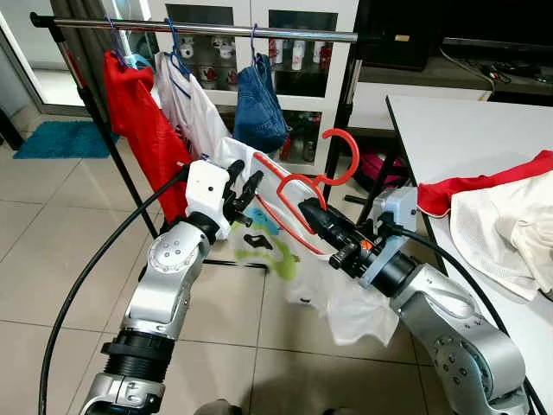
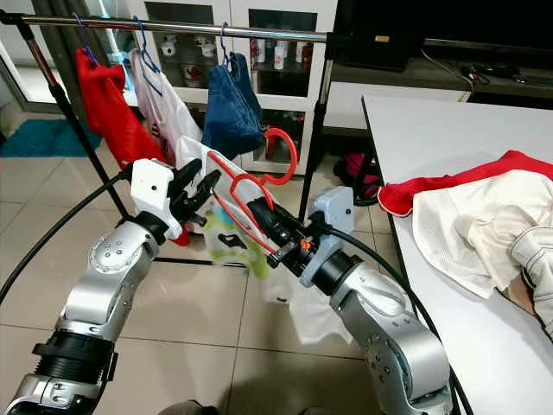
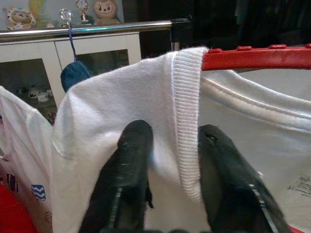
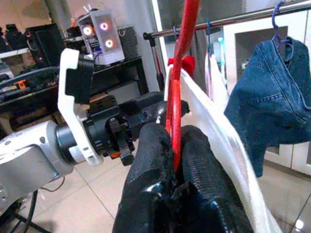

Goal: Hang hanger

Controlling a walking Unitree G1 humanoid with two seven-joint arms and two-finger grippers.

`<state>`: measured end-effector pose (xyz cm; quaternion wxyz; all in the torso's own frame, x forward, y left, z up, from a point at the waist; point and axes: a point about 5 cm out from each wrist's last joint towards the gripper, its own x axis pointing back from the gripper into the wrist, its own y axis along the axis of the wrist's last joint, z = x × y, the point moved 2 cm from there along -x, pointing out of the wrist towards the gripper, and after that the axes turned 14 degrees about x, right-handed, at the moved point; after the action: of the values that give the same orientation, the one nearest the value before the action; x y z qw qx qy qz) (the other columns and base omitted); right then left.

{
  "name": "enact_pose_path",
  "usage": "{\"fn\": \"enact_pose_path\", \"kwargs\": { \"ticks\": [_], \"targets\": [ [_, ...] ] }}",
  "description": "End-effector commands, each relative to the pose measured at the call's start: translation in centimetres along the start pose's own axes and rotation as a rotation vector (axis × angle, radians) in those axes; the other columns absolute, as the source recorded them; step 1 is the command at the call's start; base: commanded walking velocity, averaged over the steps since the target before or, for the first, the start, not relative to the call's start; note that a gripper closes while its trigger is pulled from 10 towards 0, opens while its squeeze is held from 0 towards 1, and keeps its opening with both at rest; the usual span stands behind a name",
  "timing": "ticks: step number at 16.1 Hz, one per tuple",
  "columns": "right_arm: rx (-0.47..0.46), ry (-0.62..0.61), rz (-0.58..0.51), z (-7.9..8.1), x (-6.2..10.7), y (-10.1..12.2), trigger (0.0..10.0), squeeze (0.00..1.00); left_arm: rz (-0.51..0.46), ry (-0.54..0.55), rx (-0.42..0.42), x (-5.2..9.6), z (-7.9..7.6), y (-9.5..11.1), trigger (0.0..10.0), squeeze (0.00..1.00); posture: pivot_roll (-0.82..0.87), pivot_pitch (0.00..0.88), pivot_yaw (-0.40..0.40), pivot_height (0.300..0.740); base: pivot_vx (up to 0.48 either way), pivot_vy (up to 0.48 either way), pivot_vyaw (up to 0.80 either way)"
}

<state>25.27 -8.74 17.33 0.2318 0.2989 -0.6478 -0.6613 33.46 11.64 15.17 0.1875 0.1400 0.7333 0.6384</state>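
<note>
The rail (image 1: 216, 29) runs across the top of the frame, three garments hanging from it at upper left. At centre, the hanger (image 1: 302, 186) with a shirt (image 1: 346, 303) sits between the left hand (image 1: 242, 194) and right hand (image 1: 315, 216). The tabletop (image 1: 467, 138) fills the right, clothes (image 1: 501, 216) on it.

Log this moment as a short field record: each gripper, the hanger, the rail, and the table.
right gripper: shut on the red hanger, gripping its stem below the hook
left gripper: at the white shirt that is draped on the hanger, fingers either side of the collar
hanger position: held in front of and below the clothes rail, not hooked on
on rail: red garment, white garment, denim item
table: red and white clothes piled
</note>
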Motion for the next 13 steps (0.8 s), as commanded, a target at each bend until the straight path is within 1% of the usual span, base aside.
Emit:
{"fn": "enact_pose_path", "kwargs": {
  "ticks": [1, 9, 10, 11, 12, 13],
  "targets": [
    [0.012, 0.031, -0.049, 0.51, -0.01, 0.83, 10.0, 0.00, -0.012, -0.005, -0.012, -0.29, -0.01, 0.29, 0.0, 0.00, -0.06, 0.005, 0.006, 0.740, 0.000, 0.000, 0.00],
    [0.015, 0.022, -0.036, 0.39, 0.08, 0.58, 10.0, 0.00, -0.023, -0.001, -0.005, -0.15, 0.20, 0.33, 0.0, 0.00, -0.06, 0.010, 0.007, 0.740, 0.000, 0.000, 0.00],
    [0.013, 0.021, -0.037, 0.39, 0.08, 0.57, 6.1, 0.00, -0.023, -0.001, -0.003, -0.15, 0.22, 0.34, 0.0, 0.00, -0.06, 0.010, 0.007, 0.740, 0.000, 0.000, 0.00],
    [0.012, 0.020, -0.037, 0.38, 0.08, 0.57, 3.9, 0.00, -0.023, -0.003, 0.000, -0.14, 0.22, 0.34, 0.0, 0.00, -0.06, 0.010, 0.007, 0.740, 0.000, 0.000, 0.00],
    [0.012, 0.016, -0.036, 0.32, 0.10, 0.54, 0.4, 0.00, -0.022, -0.009, 0.005, -0.08, 0.19, 0.32, 0.0, 0.00, -0.06, 0.011, 0.008, 0.740, 0.000, 0.000, 0.00],
    [0.016, 0.003, -0.031, 0.12, 0.13, 0.48, 0.0, 0.00, -0.018, -0.028, 0.018, 0.06, 0.09, 0.32, 0.0, 0.00, -0.06, 0.011, 0.008, 0.740, 0.000, 0.000, 0.00]
  ]
}}
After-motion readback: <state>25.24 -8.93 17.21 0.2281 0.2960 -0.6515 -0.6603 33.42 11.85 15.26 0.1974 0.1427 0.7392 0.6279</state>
